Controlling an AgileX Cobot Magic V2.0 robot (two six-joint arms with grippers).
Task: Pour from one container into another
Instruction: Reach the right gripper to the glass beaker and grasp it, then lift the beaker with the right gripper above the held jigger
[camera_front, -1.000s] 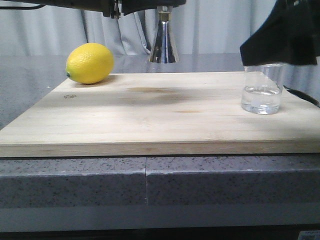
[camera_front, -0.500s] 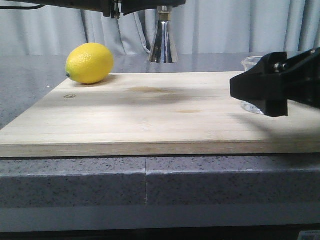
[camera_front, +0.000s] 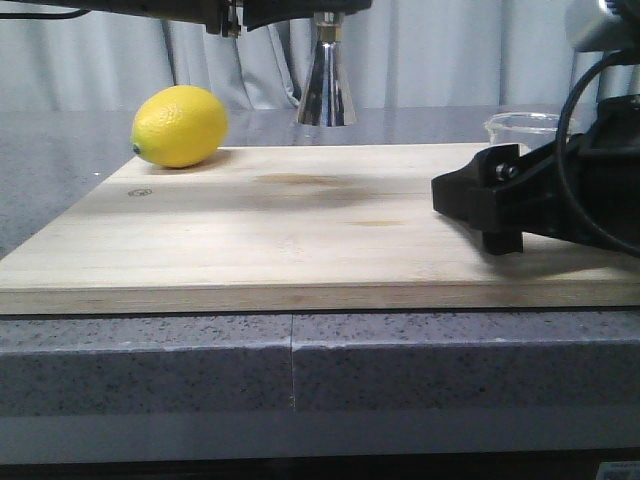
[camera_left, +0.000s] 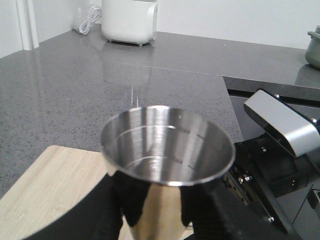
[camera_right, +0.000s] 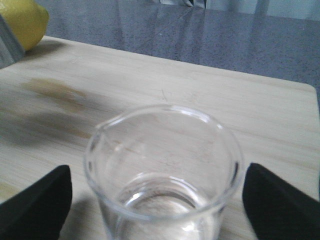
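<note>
Beaker (camera_right: 162, 170) 1, right pincer (camera_right: 155, 200) wide | jigger (camera_left: 167, 165) 1, left pincer (camera_left: 155, 215) holding | lemon (camera_front: 180, 126) 1

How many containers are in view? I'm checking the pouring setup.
2: the steel jigger held by the left gripper above the board's back edge, and the glass beaker on the board's right, between the right gripper's fingers.

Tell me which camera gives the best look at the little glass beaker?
The right wrist view: the glass beaker fills it, showing rim, pour lip and liquid, between the open right tool. The front view shows only its rim behind the arm. The left wrist view doesn't show it.
</note>
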